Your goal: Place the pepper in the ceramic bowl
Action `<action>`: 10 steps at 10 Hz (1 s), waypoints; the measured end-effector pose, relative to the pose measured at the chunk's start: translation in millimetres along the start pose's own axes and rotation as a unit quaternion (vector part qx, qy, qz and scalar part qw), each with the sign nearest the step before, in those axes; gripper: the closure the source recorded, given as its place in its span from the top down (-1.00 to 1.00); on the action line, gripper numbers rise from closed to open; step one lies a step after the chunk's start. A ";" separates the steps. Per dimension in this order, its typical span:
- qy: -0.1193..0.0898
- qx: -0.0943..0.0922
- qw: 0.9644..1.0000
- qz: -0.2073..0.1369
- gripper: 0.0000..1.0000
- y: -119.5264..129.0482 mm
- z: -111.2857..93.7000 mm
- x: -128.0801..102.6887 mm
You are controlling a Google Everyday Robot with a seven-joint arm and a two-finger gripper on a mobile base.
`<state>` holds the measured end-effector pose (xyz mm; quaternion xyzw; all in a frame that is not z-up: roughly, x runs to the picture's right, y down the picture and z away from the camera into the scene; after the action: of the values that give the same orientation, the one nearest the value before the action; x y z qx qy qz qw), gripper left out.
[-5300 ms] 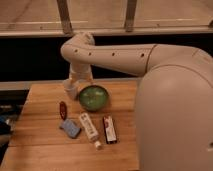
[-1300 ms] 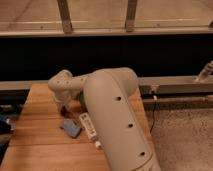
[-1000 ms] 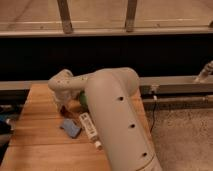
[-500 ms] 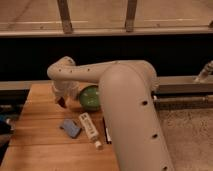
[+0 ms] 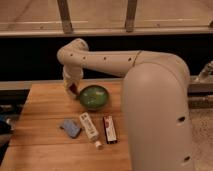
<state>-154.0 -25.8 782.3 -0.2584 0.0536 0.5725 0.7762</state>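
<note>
The green ceramic bowl [image 5: 94,96] sits on the wooden table [image 5: 45,107], near its back edge. My gripper [image 5: 71,88] hangs just left of the bowl's rim, well above the table. It is shut on the small dark red pepper [image 5: 74,91], which shows at the fingertips, lifted off the wood and next to the bowl's left rim. My white arm [image 5: 150,95] sweeps in from the right foreground and hides the right part of the table.
A blue object [image 5: 71,128], a white packet with a cap [image 5: 89,127] and a flat red-and-white packet [image 5: 110,129] lie in a row in front of the bowl. A dark railing and window run behind the table.
The gripper has risen from the table's left side and moved right to the bowl's left rim. The pepper has left its spot on the wood and travels with the gripper.
</note>
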 end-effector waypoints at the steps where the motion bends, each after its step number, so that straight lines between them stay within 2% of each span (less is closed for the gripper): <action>1: -0.001 -0.001 1.000 0.015 -1.00 -18.0 0.0 1.0; 2: 0.000 -0.004 1.000 0.023 -1.00 -25.9 2.2 2.2; 3: 0.003 -0.009 0.999 0.047 -1.00 -50.2 15.2 7.4; 7: 0.024 -0.052 0.995 0.077 -1.00 -59.7 66.5 20.7; 10: 0.035 -0.069 0.993 0.086 -1.00 -56.6 85.7 23.3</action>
<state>-112.5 22.0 866.5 -0.3256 0.0636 0.6301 0.7021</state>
